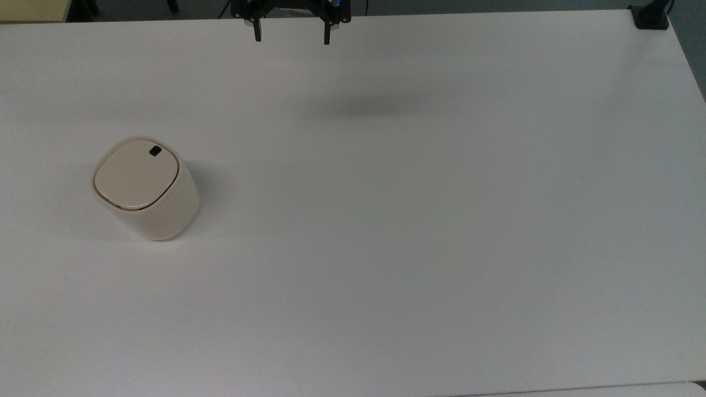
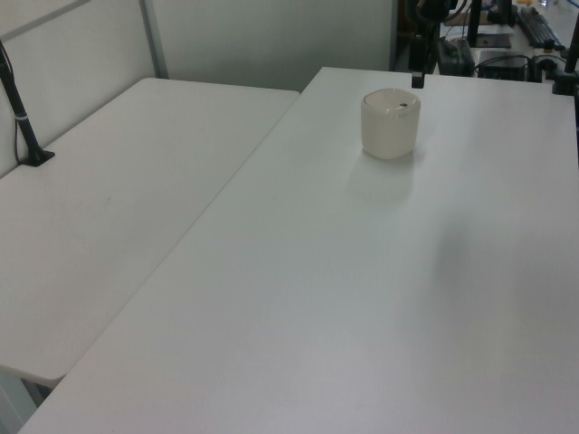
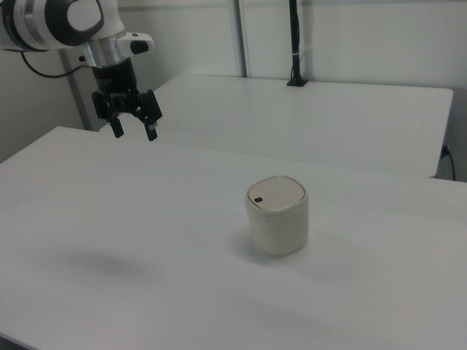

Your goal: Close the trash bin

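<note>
1. Bin [image 1: 144,189] stands upright on the white table [image 1: 419,220], toward the top view's left, its flat lid [image 1: 136,174] down flush and a small black latch mark [image 1: 155,150] near one corner.
2. Nothing lies between it and the gripper [image 1: 290,37], which hangs well apart at the top view's upper edge, fingers spread wide and holding nothing.
3. A black mount [image 1: 650,16] sits on the table's far corner.
4. A second white table [image 3: 321,109] stands beyond, with a black pole [image 3: 294,44] on it.
5. The right view shows the white arm [image 3: 66,25] above the gripper [image 3: 133,130]; the left view shows a cluttered desk [image 2: 507,41] behind the bin [image 2: 391,124].
</note>
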{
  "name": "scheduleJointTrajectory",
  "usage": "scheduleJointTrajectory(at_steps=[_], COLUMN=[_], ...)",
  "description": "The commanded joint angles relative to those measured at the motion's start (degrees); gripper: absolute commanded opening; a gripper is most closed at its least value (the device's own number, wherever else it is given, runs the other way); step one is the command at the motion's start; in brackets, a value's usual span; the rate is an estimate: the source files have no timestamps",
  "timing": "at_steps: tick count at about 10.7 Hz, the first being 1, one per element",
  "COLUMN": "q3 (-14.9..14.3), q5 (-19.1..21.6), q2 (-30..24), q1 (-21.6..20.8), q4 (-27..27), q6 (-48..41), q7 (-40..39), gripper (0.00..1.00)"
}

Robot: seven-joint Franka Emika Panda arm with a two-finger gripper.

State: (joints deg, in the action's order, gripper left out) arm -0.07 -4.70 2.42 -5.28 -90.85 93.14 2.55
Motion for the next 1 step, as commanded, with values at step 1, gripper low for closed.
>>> scheduleJointTrajectory(at_steps=[1], q3=[-0.5], q5=[0.2], q2=[-1.5], q1=[0.1], q4=[-1.2], q6=[-0.7], q7=[-0.2], gripper=[1.0])
